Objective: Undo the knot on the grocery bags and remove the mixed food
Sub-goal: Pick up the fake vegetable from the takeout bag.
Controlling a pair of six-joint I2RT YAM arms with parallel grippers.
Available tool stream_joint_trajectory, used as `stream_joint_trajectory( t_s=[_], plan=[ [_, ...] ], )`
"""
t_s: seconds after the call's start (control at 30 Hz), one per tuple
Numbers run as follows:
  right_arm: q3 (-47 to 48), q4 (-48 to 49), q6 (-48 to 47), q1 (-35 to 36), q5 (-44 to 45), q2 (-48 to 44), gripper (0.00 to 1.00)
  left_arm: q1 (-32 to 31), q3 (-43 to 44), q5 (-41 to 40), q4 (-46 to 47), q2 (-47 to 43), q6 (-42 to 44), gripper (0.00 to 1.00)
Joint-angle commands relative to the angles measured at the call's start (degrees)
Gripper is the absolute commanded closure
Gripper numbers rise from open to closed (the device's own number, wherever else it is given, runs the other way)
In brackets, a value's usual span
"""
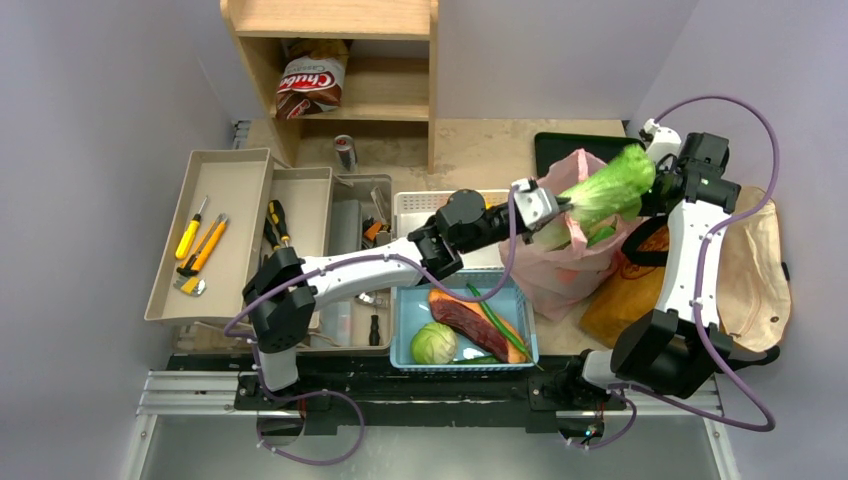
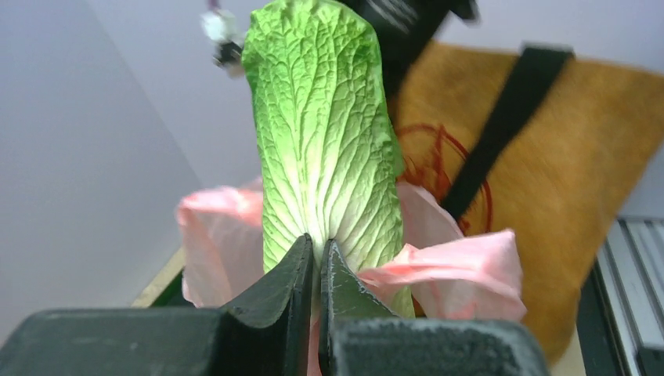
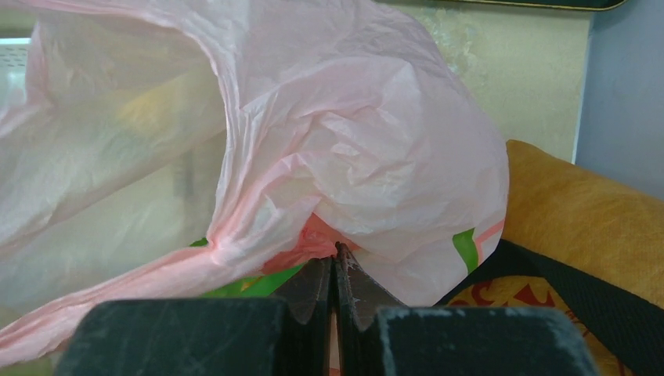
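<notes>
A leafy napa cabbage (image 1: 605, 185) (image 2: 321, 117) sticks up out of the thin pink bag (image 1: 565, 270) (image 2: 215, 235) (image 3: 352, 117), whose mouth stands open. My left gripper (image 1: 562, 203) (image 2: 317, 247) is shut on the cabbage's pale base. My right gripper (image 1: 655, 190) (image 3: 337, 251) is shut on a fold of the pink bag's right rim. A twisted pink handle (image 3: 215, 247) runs to the left of the right jaws. The knot does not show in any view. The orange cloth bag (image 1: 625, 290) (image 2: 579, 157) (image 3: 564, 204) lies flat beside and under the pink one, with its black strap (image 2: 509, 117) across it.
A blue basket (image 1: 400, 320) in front of the pink bag holds a red meat slab (image 1: 465, 315) and a round green cabbage (image 1: 433, 343). Grey trays (image 1: 230, 170) with tools lie at the left. A beige tote (image 1: 755, 260) lies at the right, a wooden shelf (image 1: 400, 90) at the back.
</notes>
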Motion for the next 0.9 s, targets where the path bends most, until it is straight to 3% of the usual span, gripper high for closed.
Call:
stream_joint_trajectory(
  t_s=[0.0, 0.23, 0.33, 0.5, 0.87],
  plan=[
    [0.32, -3.5, -2.86, -0.23, -4.77, -1.57, 1.0, 1.23, 9.36, -12.53, 5.47, -2.47, -5.31, 1.0],
    [4.31, -7.34, -3.45, -0.21, -15.66, -1.64, 1.0, 3.56, 8.12, -19.61, -2.38, 1.5, -15.74, 1.0],
    [5.03, -8.19, -4.64, -0.24, -14.59, -1.85, 1.0, 6.21, 10.87, -24.72, -7.39, 2.45, -23.1, 1.0],
    [2.8, -8.06, -7.54, -0.26, -10.79, -2.49, 1.0, 7.94, 14.25, -24.71, -7.35, 2.28, -23.37, 1.0],
    [0.73, -7.31, -9.73, -0.3, -8.18, -3.19, 1.0, 10.99, 50.76, -24.23, -14.1, 17.2, -19.95, 1.0]
  ],
)
